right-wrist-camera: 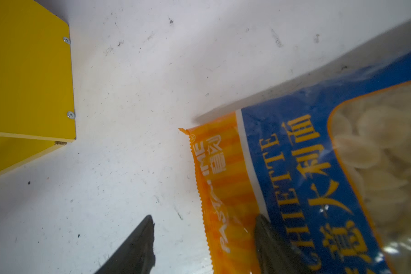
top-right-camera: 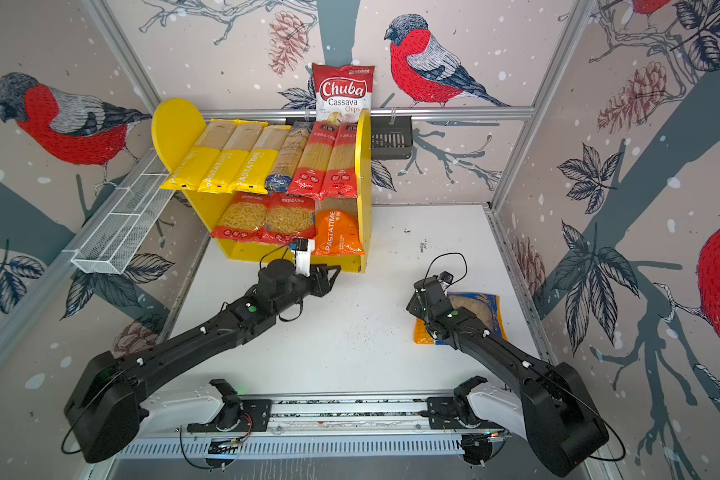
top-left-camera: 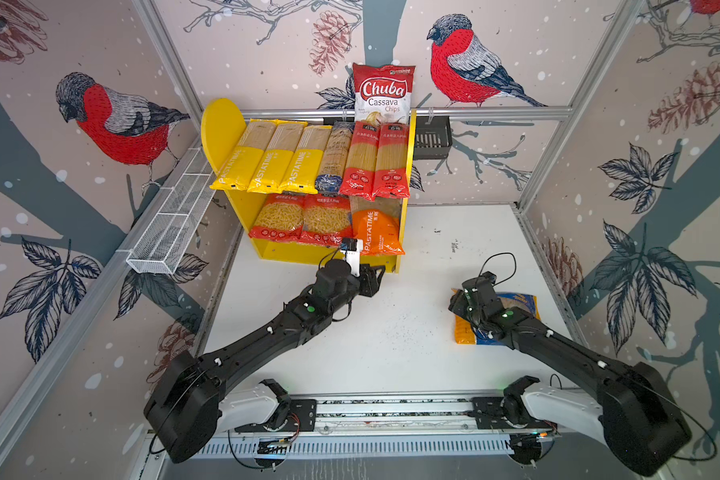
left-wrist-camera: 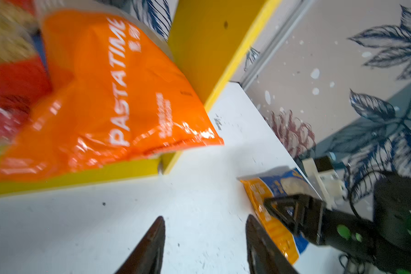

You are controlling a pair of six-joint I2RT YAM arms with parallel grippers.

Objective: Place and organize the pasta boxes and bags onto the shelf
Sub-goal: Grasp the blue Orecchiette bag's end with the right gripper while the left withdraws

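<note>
The shelf (top-left-camera: pixel 223 124) holds three yellow spaghetti packs (top-left-camera: pixel 267 160), a blue-labelled pack (top-left-camera: pixel 333 162) and two red packs (top-left-camera: pixel 377 162) on top. Below lie two red macaroni bags (top-left-camera: pixel 304 220) and an orange bag (top-left-camera: pixel 377 230) (left-wrist-camera: pixel 116 95). A blue-orange pasta bag (top-left-camera: pixel 516 303) (right-wrist-camera: pixel 294 154) lies flat on the table at the right. My right gripper (right-wrist-camera: pixel 204 216) is open low over its orange end, one finger above the bag, the other above bare table. My left gripper (top-left-camera: pixel 375 278) (left-wrist-camera: pixel 204 218) is open and empty in front of the shelf's right corner.
A red-white Chuba chips bag (top-left-camera: pixel 383 91) stands upright behind the red packs. A black slotted basket (top-left-camera: pixel 433 139) hangs to its right, and a white wire-mesh basket (top-left-camera: pixel 171 224) runs along the left wall. The right wall stands close to the right of the blue-orange bag.
</note>
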